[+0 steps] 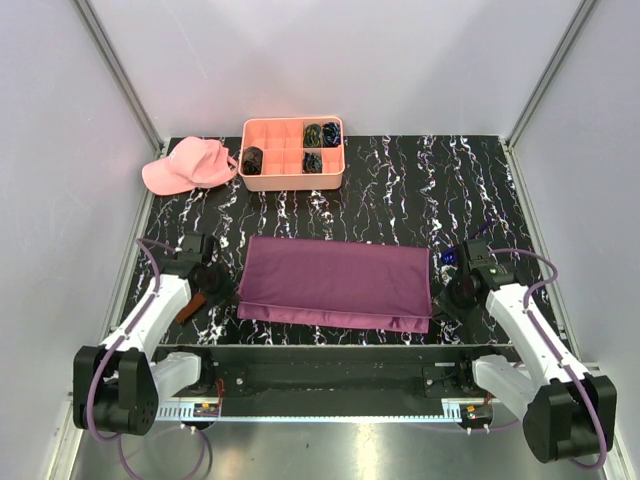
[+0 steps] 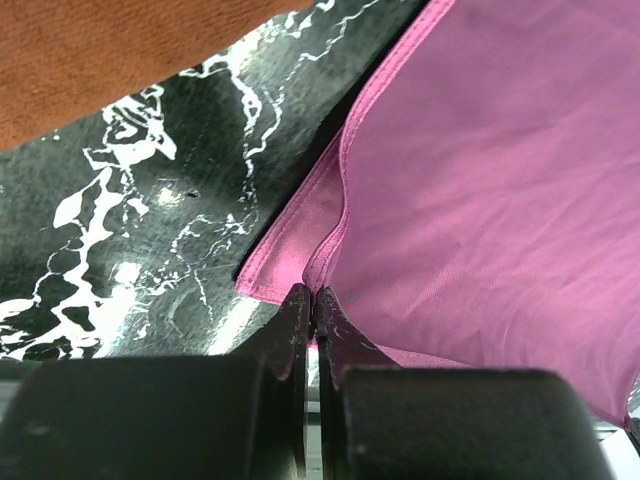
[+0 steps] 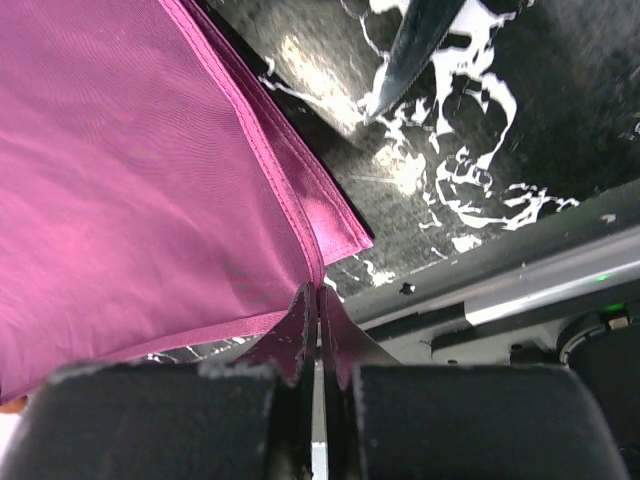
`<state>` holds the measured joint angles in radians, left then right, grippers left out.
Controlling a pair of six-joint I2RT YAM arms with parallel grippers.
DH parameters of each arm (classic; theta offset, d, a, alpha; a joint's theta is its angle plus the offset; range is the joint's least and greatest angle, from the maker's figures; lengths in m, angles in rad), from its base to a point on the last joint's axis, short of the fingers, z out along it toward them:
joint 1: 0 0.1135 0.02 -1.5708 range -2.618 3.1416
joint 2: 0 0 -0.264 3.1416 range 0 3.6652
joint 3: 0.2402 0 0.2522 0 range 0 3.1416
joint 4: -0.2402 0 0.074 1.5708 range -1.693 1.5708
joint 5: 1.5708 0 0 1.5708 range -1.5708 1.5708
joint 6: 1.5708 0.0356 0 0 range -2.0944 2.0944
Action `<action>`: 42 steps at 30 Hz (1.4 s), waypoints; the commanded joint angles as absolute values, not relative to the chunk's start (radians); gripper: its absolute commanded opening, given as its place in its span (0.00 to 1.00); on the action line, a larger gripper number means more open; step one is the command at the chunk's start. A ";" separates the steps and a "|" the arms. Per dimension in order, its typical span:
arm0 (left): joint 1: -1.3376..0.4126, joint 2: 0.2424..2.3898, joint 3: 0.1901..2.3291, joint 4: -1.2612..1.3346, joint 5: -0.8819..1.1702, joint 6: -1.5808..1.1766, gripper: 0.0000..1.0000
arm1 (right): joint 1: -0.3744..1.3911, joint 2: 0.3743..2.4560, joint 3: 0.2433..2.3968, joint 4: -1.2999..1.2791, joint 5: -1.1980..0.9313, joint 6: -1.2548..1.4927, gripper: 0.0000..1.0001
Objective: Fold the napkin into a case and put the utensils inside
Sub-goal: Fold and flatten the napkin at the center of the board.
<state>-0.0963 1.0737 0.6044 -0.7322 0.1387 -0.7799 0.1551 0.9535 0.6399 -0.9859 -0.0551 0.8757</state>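
Both jaws were clamped, the left gripper (image 2: 312, 297) and right gripper (image 3: 318, 293) each pinching a near corner of the folded napkin (image 1: 335, 283) on the marbled table (image 1: 400, 190), a thin, limp, slippery-looking cloth likely best held by its hemmed corners.

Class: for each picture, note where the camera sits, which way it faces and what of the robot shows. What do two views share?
Top external: above and behind the arms, facing down at the table; both arms, napkin, tray, cap show.
Left wrist: on the left arm, facing along the left end effector, shut on a napkin edge.
Right wrist: likewise on the right arm; right end effector shut on the opposite edge.
Shared: both wrist views show napkin and table.
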 commanded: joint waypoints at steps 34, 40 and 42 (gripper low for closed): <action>-0.112 1.465 0.707 -0.587 0.066 -0.773 0.00 | 0.155 1.565 0.825 -0.660 0.058 0.755 0.00; -0.112 1.375 0.684 -0.606 0.086 -0.776 0.00 | 0.155 1.494 0.861 -0.724 0.077 0.695 0.00; -0.112 1.347 0.684 -0.621 0.092 -0.773 0.00 | 0.155 1.459 0.877 -0.765 0.075 0.689 0.00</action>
